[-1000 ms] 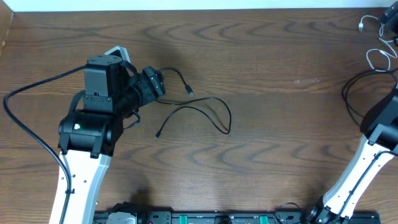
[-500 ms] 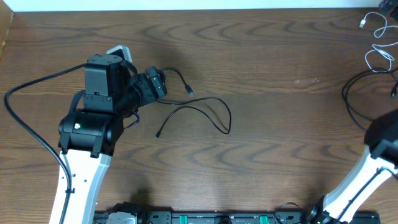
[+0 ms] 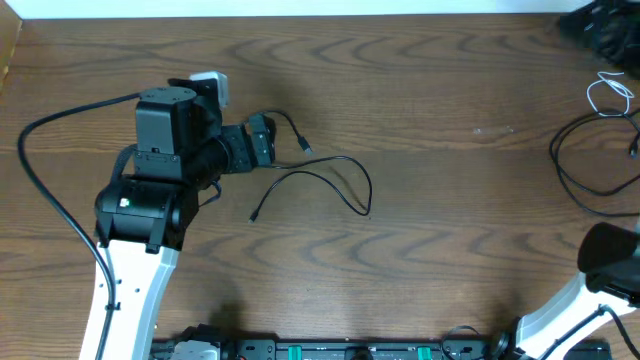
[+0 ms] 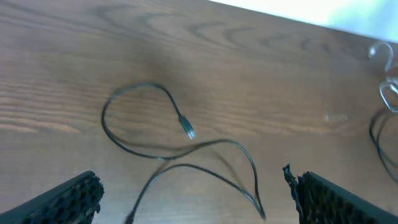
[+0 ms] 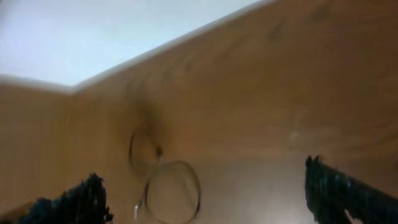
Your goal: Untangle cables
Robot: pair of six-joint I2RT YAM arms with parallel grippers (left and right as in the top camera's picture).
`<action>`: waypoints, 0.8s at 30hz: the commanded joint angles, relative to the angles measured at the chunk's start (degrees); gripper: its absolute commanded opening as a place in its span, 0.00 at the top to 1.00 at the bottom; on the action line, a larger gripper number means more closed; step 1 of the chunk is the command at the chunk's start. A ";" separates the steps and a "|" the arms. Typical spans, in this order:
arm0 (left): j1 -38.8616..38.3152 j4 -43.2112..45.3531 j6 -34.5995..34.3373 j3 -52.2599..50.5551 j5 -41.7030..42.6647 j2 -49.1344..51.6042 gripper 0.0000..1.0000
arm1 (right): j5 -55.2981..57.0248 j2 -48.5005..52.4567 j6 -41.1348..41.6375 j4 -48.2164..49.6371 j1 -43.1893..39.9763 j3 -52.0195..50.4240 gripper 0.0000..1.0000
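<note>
**Handling thin, limp cords**

Looks to be a thin black cable [image 3: 369,192] lying loose at mid-desk, just ahead of the left fingers [image 4: 68,199]; curls round in an open loop to a small plug [image 4: 188,132], then runs out and doubles back in a narrow hairpin; cannot tell whether one cord or two crossing. Likely weighs next to nothing and slides easily over the smooth wooden desk [image 3: 430,80]; probably keeps no shape when lifted and drags its tail along; judged tough enough for a firm pinch, yet apt to slip from a slack one. Best taken on a free run near the plug or at the hairpin bend, not at the crossing, so as to draw the strands apart rather than tighten them.

Shows the left fingers spread wide, pinching nothing, poised above the near strands. Finds a shorter white cable [image 3: 610,92] coiled in small loops at the far right of the desk, with another thin black loop [image 3: 555,155] near it, well apart from the middle cord; the latter appears blurred beyond the right fingers [image 5: 348,193], likewise spread and empty.

Leaves little in the way; only the thick arm wire [image 3: 80,110] to the left, not to be mistaken for a cord.
</note>
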 commanded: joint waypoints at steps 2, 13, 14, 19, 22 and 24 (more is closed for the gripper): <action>0.02 -2.16 5.62 0.92 7.65 1.64 0.00 | 0.52 -1.46 -7.80 -3.69 5.42 -0.07 0.01; -2.12 -5.92 7.69 0.90 9.27 12.24 0.00 | 16.11 -1.44 -6.93 -5.18 15.63 -0.33 0.01; -2.64 -5.95 5.40 0.90 8.46 13.40 0.00 | 17.20 -1.44 -6.05 -5.18 16.00 -0.52 0.01; -5.64 -7.10 -11.37 0.90 -4.57 18.62 0.00 | 17.94 -1.36 -4.87 -5.35 16.22 -0.76 0.01; -6.99 -7.45 -16.83 0.90 -8.98 21.11 0.00 | 17.94 -1.33 -4.50 -5.60 16.24 -0.98 0.01; -7.28 -7.32 -19.30 0.90 -10.91 22.45 0.00 | 17.97 -1.33 -4.48 -5.73 16.24 -1.20 0.01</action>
